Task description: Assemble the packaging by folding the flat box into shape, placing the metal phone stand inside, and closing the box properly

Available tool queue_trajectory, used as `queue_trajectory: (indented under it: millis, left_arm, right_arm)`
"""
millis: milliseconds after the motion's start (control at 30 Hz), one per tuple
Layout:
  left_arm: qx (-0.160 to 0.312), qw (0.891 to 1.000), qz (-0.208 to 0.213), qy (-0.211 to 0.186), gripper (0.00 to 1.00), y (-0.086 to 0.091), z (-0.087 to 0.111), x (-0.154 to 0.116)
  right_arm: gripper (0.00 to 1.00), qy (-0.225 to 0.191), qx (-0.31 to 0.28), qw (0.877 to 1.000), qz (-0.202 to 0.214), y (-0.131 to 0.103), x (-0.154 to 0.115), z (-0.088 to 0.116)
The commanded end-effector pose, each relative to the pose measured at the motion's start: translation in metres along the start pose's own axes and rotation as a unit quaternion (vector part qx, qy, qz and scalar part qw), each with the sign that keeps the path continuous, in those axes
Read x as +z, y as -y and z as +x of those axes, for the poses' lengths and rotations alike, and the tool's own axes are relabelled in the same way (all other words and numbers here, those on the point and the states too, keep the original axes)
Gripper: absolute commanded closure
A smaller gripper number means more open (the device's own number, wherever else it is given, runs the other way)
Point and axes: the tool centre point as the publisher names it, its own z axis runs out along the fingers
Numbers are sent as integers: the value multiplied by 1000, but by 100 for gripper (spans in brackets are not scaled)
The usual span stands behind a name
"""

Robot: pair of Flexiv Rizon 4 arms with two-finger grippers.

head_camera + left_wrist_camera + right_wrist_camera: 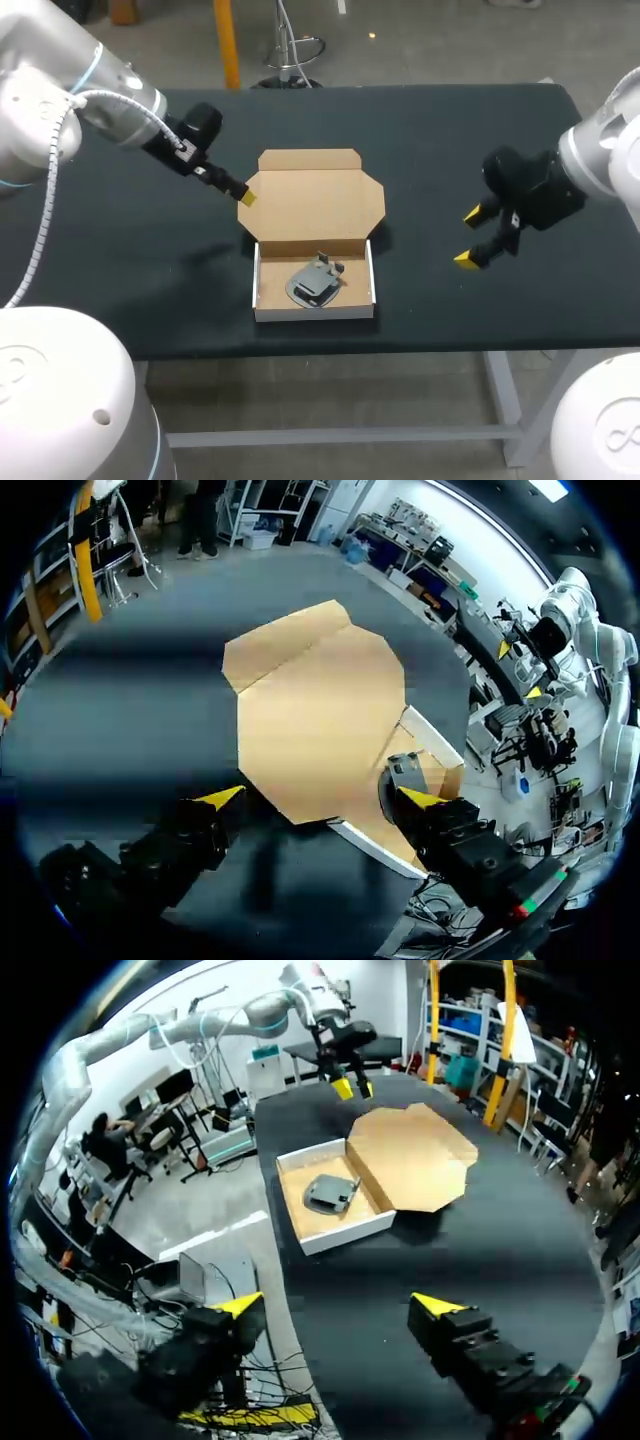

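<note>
Your phone stand [316,281] is lying inside the box [313,312] near the front edge of the tabletop [150,280], with the lid [312,205] folded back open behind it. Your left pincer [320,798] is hovering wide open at the lid's left corner, gripping nothing. Your right pincer [469,236] is hanging open and empty, well off to the box's right.

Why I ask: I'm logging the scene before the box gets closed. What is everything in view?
table: one, black, under everything
box: one, brown cardboard with white outer walls, mid-table, its lid open flat behind it
phone stand: one, grey metal, lying inside the box
left hand: one, yellow-tipped, open, at the lid's left corner
right hand: one, yellow-tipped, open, over the table right of the box, apart from it
</note>
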Motion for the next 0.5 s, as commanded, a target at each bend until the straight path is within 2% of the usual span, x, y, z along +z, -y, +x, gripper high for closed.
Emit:
queue_trajectory:
  millis: [33, 500]
  left_arm:
    - [1, 1000, 8, -12, 0, -2, -11, 5]
    - [-6, 998, 37, -42, 0, -3, -27, 12]
  right_arm:
    - [0, -28, -6, 1000, 8, -11, -4, -8]
    - [0, -59, -37, 997, 34, -34, -12, -23]
